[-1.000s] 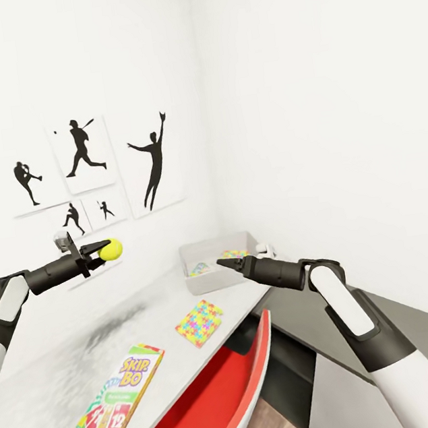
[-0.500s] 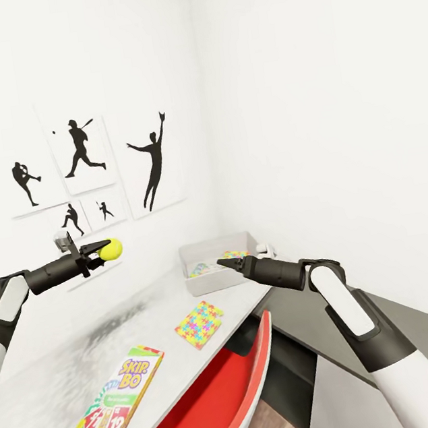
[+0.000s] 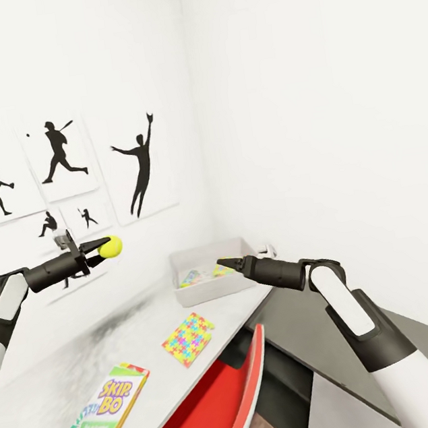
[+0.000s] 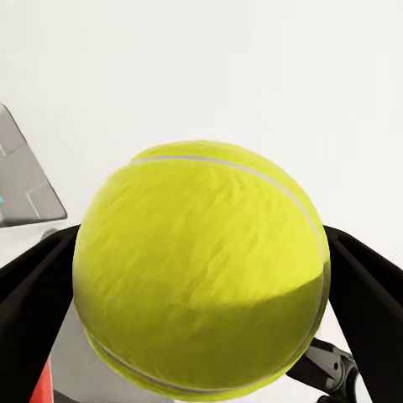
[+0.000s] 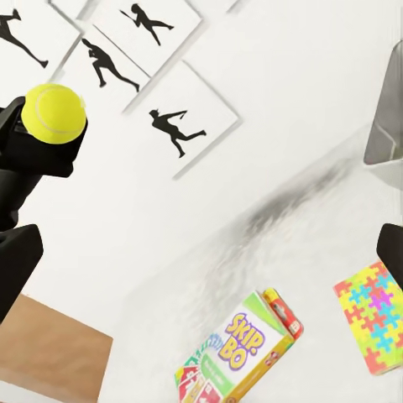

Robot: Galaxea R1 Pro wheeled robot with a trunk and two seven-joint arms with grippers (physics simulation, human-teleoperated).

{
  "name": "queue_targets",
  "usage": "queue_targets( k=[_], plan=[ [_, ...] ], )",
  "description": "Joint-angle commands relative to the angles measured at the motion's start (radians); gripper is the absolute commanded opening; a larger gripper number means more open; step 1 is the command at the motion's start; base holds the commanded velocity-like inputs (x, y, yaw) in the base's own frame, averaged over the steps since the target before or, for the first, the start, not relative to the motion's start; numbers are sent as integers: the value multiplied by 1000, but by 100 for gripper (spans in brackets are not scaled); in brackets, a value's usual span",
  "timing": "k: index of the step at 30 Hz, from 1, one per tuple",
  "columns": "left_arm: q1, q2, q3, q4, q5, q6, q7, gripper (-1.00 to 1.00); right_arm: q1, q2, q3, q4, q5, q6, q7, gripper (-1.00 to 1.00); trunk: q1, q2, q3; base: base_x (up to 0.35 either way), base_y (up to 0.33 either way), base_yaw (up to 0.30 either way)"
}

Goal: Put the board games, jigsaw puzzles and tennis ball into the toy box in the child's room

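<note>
Above the table (image 3: 90,347), the left gripper (image 3: 103,248) clamps the tennis ball (image 3: 112,245). Beside the toy box (image 3: 214,289), the right gripper (image 3: 222,264) hovers, jaws wide open.

white forearms (image 3: 416,390), dark grey elbow joints with white oval panels (image 3: 342,301), tapering black wrists, slim black jaws

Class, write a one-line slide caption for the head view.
Left gripper holds the tennis ball above the table; Skip-Bo box and jigsaw puzzle remain outside the toy box.
</note>
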Motion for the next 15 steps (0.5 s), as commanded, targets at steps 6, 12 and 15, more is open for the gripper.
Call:
queue_targets(
  k=[6, 12, 15],
  plan=[
    [0, 0, 1, 0, -1, 3, -4, -100, 0, -1, 1, -1, 8, 2, 7, 100, 1, -1, 0, 134, -131, -1],
    [0, 0, 2, 0, 0, 2, -4, -100, 1, -1, 1, -4, 9, 2, 8, 100, 1, -1, 0, 39, -133, 0],
    [0, 0, 2, 0, 0, 3, -4, -100, 3, -1, 1, -5, 9, 2, 8, 100, 1, -1, 0, 9, -29, 0]
  ],
)
